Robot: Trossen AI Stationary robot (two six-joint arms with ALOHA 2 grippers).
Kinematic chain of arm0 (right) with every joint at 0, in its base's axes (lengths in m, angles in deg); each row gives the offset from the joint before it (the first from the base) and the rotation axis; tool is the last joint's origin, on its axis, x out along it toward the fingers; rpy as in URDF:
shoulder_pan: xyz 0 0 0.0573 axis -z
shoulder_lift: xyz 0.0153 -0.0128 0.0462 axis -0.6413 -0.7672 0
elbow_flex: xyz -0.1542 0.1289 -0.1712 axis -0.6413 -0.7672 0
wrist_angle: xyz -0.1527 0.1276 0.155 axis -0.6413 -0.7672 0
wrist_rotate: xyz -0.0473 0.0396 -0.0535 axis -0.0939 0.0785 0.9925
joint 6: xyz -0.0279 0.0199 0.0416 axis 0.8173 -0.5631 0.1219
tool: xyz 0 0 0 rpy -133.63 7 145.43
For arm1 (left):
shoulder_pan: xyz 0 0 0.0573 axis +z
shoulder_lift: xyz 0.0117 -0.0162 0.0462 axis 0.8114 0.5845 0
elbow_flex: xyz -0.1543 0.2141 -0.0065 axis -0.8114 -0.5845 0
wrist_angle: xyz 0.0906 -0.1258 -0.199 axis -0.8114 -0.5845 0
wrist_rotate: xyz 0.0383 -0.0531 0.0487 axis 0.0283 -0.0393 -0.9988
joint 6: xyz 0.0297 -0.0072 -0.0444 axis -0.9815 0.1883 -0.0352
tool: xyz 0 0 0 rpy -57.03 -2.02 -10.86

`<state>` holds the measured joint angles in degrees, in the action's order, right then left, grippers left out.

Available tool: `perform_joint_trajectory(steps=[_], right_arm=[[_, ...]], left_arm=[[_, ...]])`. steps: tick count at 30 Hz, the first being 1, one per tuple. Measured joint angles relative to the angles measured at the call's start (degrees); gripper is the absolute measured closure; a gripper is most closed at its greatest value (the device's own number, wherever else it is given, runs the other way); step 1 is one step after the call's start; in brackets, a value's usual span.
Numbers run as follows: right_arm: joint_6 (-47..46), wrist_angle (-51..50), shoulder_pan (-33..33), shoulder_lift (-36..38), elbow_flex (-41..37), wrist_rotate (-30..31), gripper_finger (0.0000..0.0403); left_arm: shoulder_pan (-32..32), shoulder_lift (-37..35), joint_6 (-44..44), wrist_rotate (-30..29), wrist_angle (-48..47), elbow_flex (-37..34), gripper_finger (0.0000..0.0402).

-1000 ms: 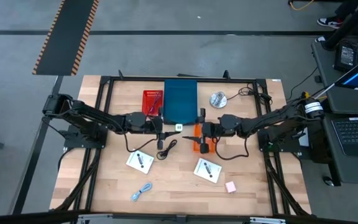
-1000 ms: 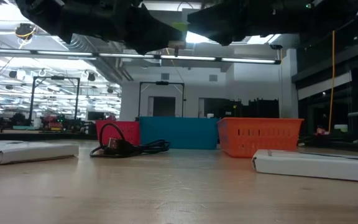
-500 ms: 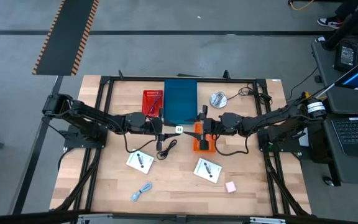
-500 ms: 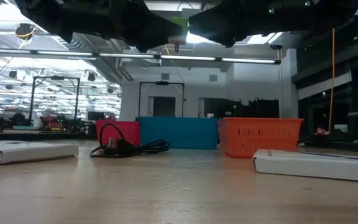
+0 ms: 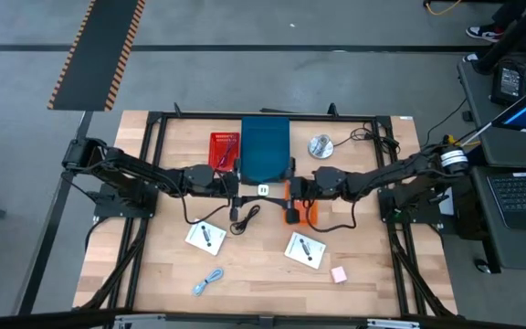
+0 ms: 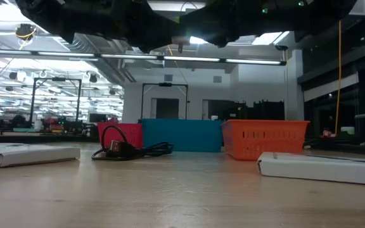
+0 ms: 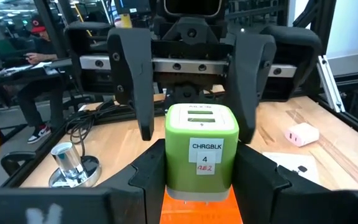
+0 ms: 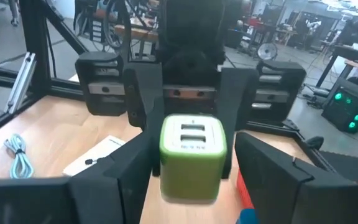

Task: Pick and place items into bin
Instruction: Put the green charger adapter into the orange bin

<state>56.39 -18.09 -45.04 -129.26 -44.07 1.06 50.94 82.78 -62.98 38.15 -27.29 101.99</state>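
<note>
The left gripper point(image 7: 197, 180) is closed on a small green charger block point(image 7: 202, 152), its fingers clamped on the block's two sides, holding it up in the air over the middle of the tabletop point(image 5: 153, 265). Facing it, the right gripper point(image 8: 194, 180) has its jaws spread wide to either side of the same block point(image 8: 193, 149) but is not yet pressing on it; this looks like a hand-over from one arm to the other. In the high view the two grippers meet at the block point(image 5: 263, 190), just in front of the blue bin point(image 5: 265, 148) and right beside the orange bin point(image 5: 310, 214), with the red bin point(image 5: 224, 149) farther to the left.

Below, the black cable point(image 5: 242, 219) lies near the meeting point. Two white cards point(image 5: 206, 237) and point(image 5: 305, 249) lie closer to the front edge, the light-blue cable point(image 5: 208, 281) and the pink block point(image 5: 339, 274) nearer still. A silver disc point(image 5: 320, 145) sits beside the blue bin.

The risk lies in the timing of the exchange. If the left gripper lets go before the right has closed firmly, the block would likely fall to the tabletop or on a bin's rim. The block is smooth and short, so a grip near its edge could let it twist or slip. With both sets of fingers crowded round one small thing, they could also strike each other.
</note>
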Motion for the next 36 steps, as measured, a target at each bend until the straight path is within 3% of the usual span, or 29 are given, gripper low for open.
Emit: perform_joint_trajectory(steps=[12, 21, 33, 36], right_arm=[[1.34, -1.85, -0.04, -0.56, 1.06, 0.0, 0.019], [1.17, -2.3, -0.04, -0.54, 1.06, 0.35, 0.0287], [1.41, -2.39, -0.04, -0.54, 1.04, 0.26, 0.0289], [1.77, -2.71, -0.02, -0.16, 1.04, -0.02, 0.0289]], left_arm=[[0.0, -0.04, -0.04, 0.26, -0.11, -0.09, 0.026], [0.02, -0.04, -0.43, 0.14, -0.15, -0.19, 0.026], [0.02, -0.04, -0.59, 0.17, -0.3, -0.2, 0.026], [0.02, -0.04, -0.15, 0.03, -0.46, -0.12, 0.0234]])
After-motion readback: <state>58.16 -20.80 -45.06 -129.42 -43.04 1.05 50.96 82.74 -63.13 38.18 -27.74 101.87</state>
